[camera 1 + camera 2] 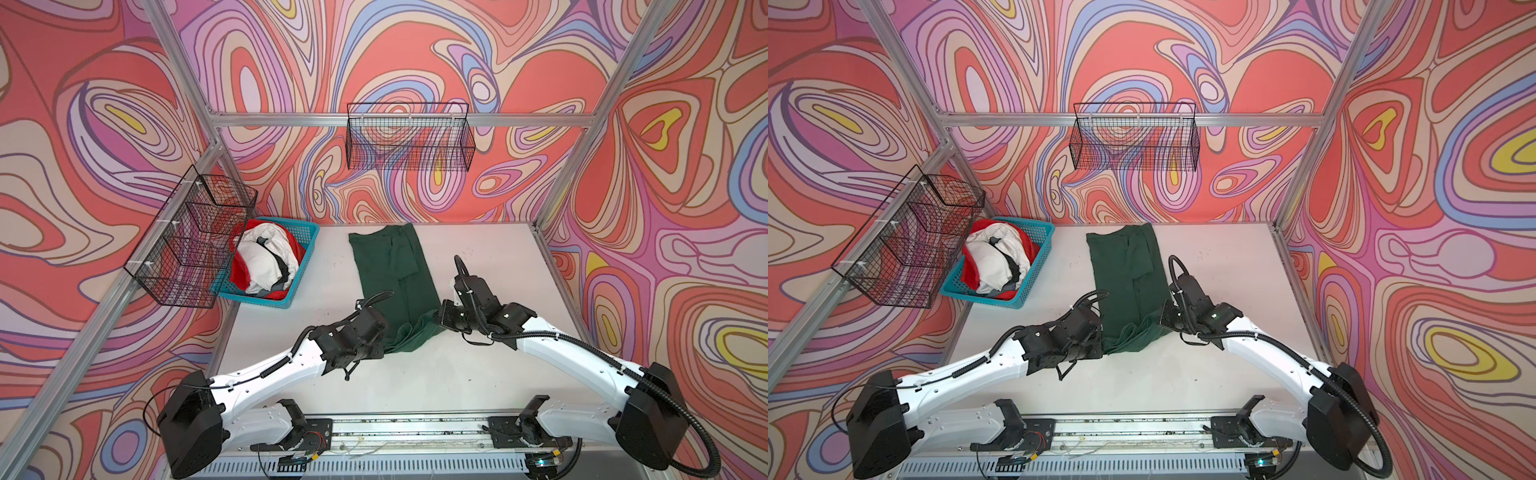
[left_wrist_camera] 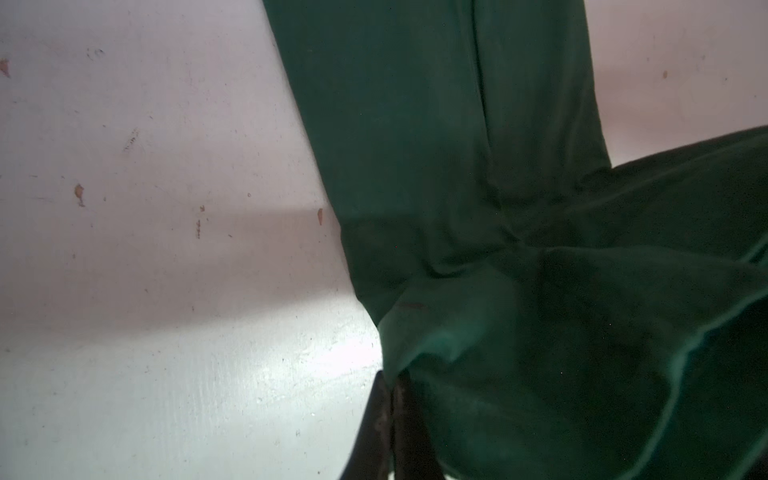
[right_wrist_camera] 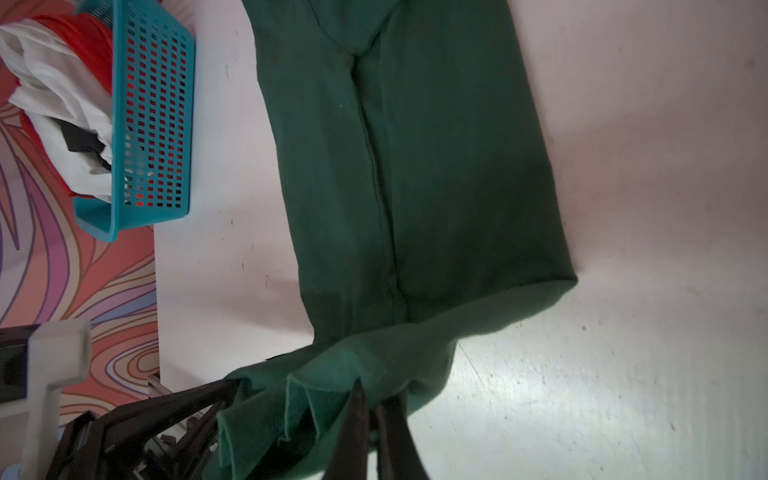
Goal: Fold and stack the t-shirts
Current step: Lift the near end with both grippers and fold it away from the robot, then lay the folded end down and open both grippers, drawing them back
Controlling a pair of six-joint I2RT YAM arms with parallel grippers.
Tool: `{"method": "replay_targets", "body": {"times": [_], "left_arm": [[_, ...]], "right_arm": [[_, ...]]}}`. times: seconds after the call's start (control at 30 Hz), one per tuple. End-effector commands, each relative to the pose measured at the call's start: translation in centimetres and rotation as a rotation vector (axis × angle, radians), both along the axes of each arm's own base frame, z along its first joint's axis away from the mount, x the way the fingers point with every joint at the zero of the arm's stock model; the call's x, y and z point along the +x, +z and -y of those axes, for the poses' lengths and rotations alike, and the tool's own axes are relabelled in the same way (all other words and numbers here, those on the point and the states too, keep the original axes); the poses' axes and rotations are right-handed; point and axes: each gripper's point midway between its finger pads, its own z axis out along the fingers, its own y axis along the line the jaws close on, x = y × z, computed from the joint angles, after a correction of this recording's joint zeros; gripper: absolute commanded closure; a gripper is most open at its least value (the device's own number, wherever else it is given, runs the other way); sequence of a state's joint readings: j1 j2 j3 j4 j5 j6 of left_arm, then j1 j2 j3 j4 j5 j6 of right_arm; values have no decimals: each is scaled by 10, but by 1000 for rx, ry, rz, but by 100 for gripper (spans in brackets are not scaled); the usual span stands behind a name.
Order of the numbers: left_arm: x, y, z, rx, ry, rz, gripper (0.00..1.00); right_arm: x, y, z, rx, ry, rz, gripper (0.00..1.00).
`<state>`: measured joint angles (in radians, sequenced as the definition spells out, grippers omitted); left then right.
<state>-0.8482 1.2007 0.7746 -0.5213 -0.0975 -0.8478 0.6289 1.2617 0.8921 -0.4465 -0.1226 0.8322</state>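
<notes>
I saw the dark green t-shirt (image 1: 386,266) as a long folded strip, left pincer (image 2: 390,386) and right pincer (image 3: 374,399) clamping its bunched end.

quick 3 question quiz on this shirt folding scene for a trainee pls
1. True or false: the green t-shirt lies on the table as a long strip.
2. What is the right pincer shut on? A) nothing B) the green t-shirt's near end C) a white shirt
3. Fill in: the white and red t-shirts sit heaped in a teal ____.
Key: 1 true; 2 B; 3 basket
</notes>
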Motion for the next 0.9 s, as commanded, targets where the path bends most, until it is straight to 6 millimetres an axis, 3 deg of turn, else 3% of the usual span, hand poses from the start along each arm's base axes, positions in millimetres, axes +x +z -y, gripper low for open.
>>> {"method": "replay_targets", "body": {"times": [0.0,0.27,0.47,0.87], "left_arm": [[14,7,2,-11,-19,4,100],[53,25,-5,14,-11,47,100],[84,34,-4,38,-21,81,100],[133,13,2,25,-44,5,100]], "right_arm": [[24,11,-4,-3,-5,67,100],[63,12,-1,-23,-37,104,100],[81,8,5,-43,-60,114,100],[117,-9,5,-74,-67,112,100]]}}
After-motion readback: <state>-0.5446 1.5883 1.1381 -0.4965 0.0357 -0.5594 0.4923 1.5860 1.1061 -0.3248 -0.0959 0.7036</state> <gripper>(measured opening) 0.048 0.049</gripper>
